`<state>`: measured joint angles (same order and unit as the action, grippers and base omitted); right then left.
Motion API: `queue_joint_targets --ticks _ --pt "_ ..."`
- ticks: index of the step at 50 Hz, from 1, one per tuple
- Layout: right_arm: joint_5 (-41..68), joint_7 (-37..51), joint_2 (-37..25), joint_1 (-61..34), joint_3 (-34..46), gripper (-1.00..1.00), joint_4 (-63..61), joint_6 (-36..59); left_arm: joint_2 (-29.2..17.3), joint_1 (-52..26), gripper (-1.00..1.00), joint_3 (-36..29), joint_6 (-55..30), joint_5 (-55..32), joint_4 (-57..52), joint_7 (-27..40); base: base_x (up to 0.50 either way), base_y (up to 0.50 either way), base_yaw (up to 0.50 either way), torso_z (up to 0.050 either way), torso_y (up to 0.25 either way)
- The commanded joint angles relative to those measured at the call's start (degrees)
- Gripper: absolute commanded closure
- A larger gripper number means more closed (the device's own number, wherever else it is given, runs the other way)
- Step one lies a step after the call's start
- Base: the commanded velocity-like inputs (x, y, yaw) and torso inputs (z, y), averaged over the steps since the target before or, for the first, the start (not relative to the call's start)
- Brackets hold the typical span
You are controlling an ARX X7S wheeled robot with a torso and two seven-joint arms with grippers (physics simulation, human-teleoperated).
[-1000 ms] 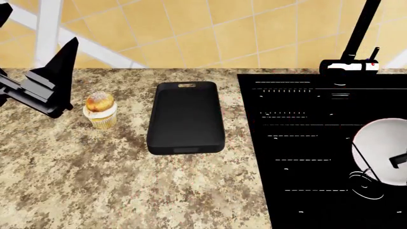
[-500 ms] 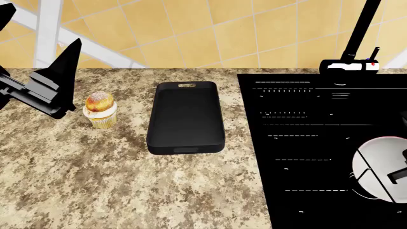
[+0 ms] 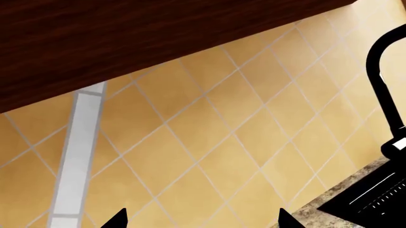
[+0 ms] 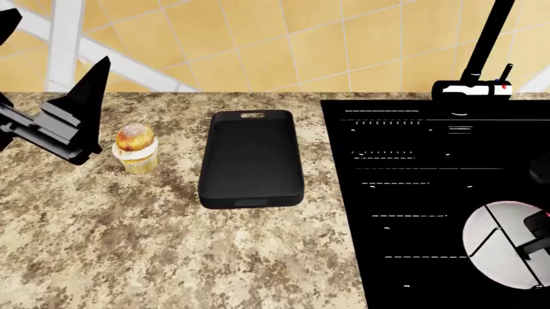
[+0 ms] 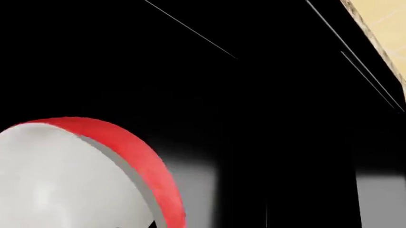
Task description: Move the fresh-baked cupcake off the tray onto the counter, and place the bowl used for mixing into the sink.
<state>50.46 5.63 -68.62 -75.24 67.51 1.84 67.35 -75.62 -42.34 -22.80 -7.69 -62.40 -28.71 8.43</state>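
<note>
The small cupcake with a golden-orange dome, white frosting ring and pale pleated wrapper (image 4: 136, 149) stands upright on the beige-and-brown speckled granite bench (image 4: 172, 257), dome up, just to the left of the flat black rectangular tray with rounded corners (image 4: 251, 159) and apart from it. The tray lies flat on the bench with its long axis running from the near edge towards the tiled wall, and its small handle slot sits at the far end, nearest the wall.

To the right of the tray, the large glossy black sink with ribbed drainboard lines (image 4: 429, 193) fills that side of the head view, with the black faucet (image 4: 481, 58) rising at its back edge. The round bowl, white inside and red outside (image 4: 503, 248), is low over the sink near the right edge of the head view, its white opening facing up towards the camera. In the right wrist view the bowl (image 5: 70, 175) shows its white inside and red rim against the black sink (image 5: 254, 95).

The left pincer (image 4: 47, 96) hovers above the bench just left of the cupcake, its black fingers spread apart and holding nothing. Only a dark part of the right arm shows at the bowl's rim; whether the right pincer is clenched on the bowl cannot be told.
</note>
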Motion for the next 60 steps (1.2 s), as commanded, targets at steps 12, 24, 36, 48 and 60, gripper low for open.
queue_joint_targets --ticks 12,24,36,48,60 --pt "-3.56 -0.45 0.17 -2.64 0.33 -1.0 -0.67 0.54 -0.47 1.56 -1.0 0.41 1.02 0.16 -0.01 -0.15 0.0 0.0 0.0 0.0 0.0" --pt "-2.27 -0.05 -1.33 -4.34 -1.61 -1.0 -3.22 0.82 -0.26 2.08 -1.0 0.46 1.17 0.5 0.42 -0.23 0.0 0.0 0.0 0.0 0.0" --pt "-0.43 0.9 -4.59 -7.57 -4.33 -1.0 -9.25 2.67 0.36 2.15 -1.0 0.54 1.3 1.02 0.4 -0.36 0.0 0.0 0.0 0.0 0.0" --pt "13.8 13.63 -14.96 -1.87 -11.59 -1.0 -17.83 -18.46 -0.05 4.03 -1.0 0.91 2.81 1.21 -1.15 1.16 0.0 0.0 0.0 0.0 0.0" --pt "8.41 30.67 -21.38 7.16 -4.82 -1.0 -22.17 -58.43 2.87 4.78 -1.0 1.54 5.69 2.89 -2.28 3.67 0.0 0.0 0.0 0.0 0.0"
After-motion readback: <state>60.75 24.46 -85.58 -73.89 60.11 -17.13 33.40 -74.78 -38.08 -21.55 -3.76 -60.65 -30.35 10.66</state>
